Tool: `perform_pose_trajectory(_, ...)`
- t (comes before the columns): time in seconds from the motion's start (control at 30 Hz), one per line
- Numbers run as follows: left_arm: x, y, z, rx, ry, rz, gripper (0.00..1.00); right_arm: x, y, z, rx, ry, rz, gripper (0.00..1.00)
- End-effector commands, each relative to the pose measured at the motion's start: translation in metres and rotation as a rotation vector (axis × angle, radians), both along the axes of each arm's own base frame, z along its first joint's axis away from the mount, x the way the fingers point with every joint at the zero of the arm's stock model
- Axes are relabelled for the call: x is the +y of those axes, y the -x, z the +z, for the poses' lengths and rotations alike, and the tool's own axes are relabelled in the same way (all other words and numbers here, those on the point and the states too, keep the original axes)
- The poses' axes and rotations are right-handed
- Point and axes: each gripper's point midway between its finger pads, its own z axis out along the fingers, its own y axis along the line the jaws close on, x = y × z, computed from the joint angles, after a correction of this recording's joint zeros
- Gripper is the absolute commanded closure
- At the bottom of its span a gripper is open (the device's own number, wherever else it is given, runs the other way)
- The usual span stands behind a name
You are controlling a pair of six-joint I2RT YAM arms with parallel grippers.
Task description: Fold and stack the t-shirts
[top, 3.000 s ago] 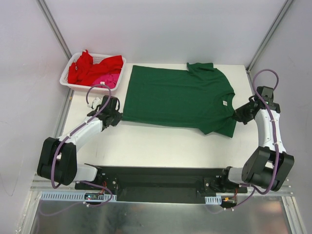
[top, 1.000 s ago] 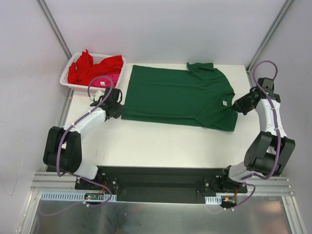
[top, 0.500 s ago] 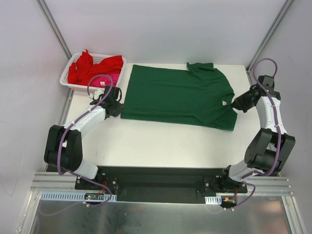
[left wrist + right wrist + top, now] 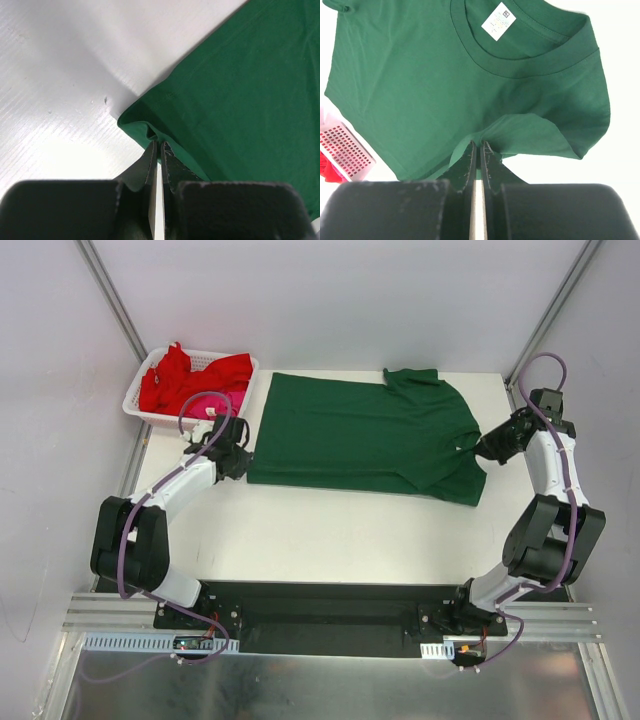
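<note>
White bench (image 4: 300, 530), white walls. Green t-shirt (image 4: 360, 435) flat, just beside basket (image 4: 135, 408), long axis running away from basket: hem nearest it, collar farthest. Your left fingers (image 4: 144, 172) clenched on hem corner, right fingers (image 4: 465, 170) on sleeve fold. Left arm nearer basket. Red tees (image 4: 175, 380) in basket.

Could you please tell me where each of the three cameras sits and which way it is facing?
Top external: above and behind the arms, looking down on the table; both arms show, left gripper and right gripper pinching the green t-shirt.
Left wrist: on the left arm, looking down its shut fingers at the shirt's hem corner.
Right wrist: on the right arm, looking past its shut fingers toward the collar and neck label.
Shared: all see the shirt; top and right wrist both see the basket.
</note>
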Motion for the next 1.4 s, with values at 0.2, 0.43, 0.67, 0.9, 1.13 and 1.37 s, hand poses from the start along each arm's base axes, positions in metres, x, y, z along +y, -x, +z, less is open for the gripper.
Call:
perform_pose_trajectory(0.2,0.005,-0.014,0.013,-0.015,-0.002,0.03,1.0,0.002,-0.019,0.013,-0.061,-0.005,0.031,0.99)
perform_pose_trajectory(0.43,0.005,-0.026,0.019,-0.021,-0.023,0.014,1.0,0.0,-0.022,0.017,-0.073,0.006,0.042,0.99)
perform_pose_trajectory(0.67,0.005,-0.036,0.02,-0.018,-0.047,-0.002,1.0,-0.007,-0.029,0.012,-0.068,0.038,0.052,0.99)
perform_pose_trajectory(0.9,0.006,-0.043,0.02,-0.016,-0.077,-0.016,1.0,-0.008,-0.04,0.007,-0.069,0.031,0.069,0.99)
perform_pose_trajectory(1.13,0.008,-0.044,0.016,-0.005,-0.095,-0.028,1.0,-0.011,-0.041,0.006,-0.071,0.04,0.075,0.99)
perform_pose_trajectory(1.37,0.008,-0.049,0.022,-0.019,-0.106,-0.038,1.0,-0.013,-0.045,0.003,-0.072,0.041,0.08,0.99)
